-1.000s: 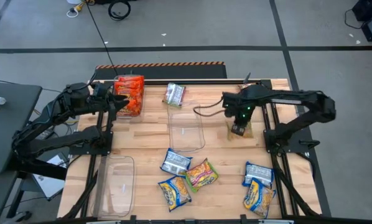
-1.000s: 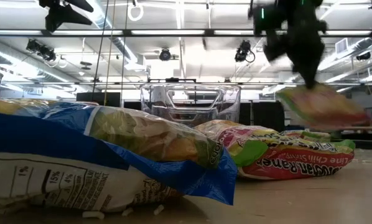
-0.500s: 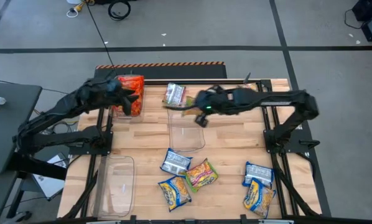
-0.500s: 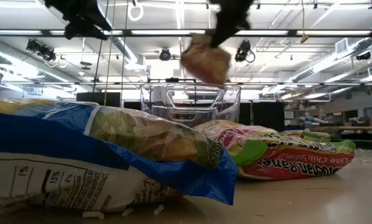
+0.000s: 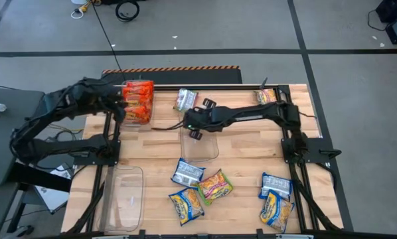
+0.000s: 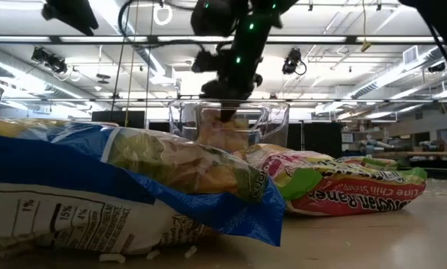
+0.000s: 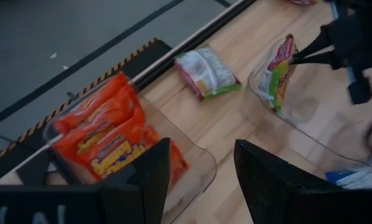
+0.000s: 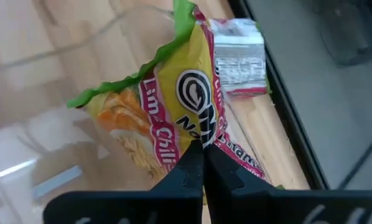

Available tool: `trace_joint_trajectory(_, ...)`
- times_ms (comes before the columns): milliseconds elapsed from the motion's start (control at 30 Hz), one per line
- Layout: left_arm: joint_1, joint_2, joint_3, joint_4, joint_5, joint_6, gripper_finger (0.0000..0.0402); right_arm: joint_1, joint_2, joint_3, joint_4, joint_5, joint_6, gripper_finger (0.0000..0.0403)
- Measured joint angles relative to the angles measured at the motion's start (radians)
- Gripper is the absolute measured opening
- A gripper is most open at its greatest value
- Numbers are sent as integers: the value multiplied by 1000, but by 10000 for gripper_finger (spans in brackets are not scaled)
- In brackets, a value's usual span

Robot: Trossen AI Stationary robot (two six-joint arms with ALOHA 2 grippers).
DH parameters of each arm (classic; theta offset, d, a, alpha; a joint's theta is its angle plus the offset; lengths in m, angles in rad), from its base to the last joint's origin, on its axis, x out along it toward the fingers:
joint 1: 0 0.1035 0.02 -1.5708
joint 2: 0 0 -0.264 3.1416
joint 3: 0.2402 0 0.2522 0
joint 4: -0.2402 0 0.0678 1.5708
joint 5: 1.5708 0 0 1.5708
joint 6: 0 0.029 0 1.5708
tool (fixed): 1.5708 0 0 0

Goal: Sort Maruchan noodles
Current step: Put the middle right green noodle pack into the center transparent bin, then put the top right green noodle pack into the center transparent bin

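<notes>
My right gripper (image 5: 193, 125) reaches over the clear middle bin (image 5: 214, 147) and is shut on a yellow-pink-green noodle packet (image 8: 167, 118), also seen in the left wrist view as the held packet (image 7: 278, 73). In the low view the held packet (image 6: 223, 134) hangs inside the bin's walls. My left gripper (image 7: 201, 180) is open and hovers beside the far-left bin of orange-red packets (image 5: 137, 101). A silver-white packet with pink and green trim (image 5: 185, 100) lies flat on the table past the middle bin. My right gripper pinches the yellow-pink-green packet between its two fingertips on the printed face near one long side (image 8: 201, 138). The fingers (image 6: 227, 112) come from above, slanting in from the table's right. The packet hangs on edge below them inside the middle bin; whether its lower end touches the bin floor I cannot tell.
Near the front edge lie blue-yellow-white packets (image 5: 186, 172), (image 5: 185, 204), (image 5: 275, 184), (image 5: 276, 211) and a yellow-pink-green one (image 5: 216, 185). One more packet (image 5: 265, 96) sits at the far right. An empty clear bin (image 5: 127, 196) stands at the near left.
My right gripper has swept from the table's right side leftward to the middle bin, carrying the yellow-pink-green packet through the air, and has come down so the packet now hangs within the bin walls. It has stayed shut on the packet throughout.
</notes>
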Motion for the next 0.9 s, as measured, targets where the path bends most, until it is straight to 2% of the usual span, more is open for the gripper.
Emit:
trace_joint_trajectory(200,0,-39,7,-15,-8,-59,181,-5,49,0,15,9,56,26)
trace_joint_trajectory(433,0,-51,6,-22,-9,-63,181,-33,35,1,10,-26,114,92)
trace_joint_trajectory(667,-1,-61,6,-95,44,-94,181,-63,-111,8,-57,-161,180,153)
trace_joint_trajectory(800,-11,-77,5,-130,124,-165,181,-107,-231,-1,-169,-127,263,185)
trace_joint_trajectory(900,-33,-102,-12,-116,135,-205,181,-180,-318,-57,-246,-79,326,210)
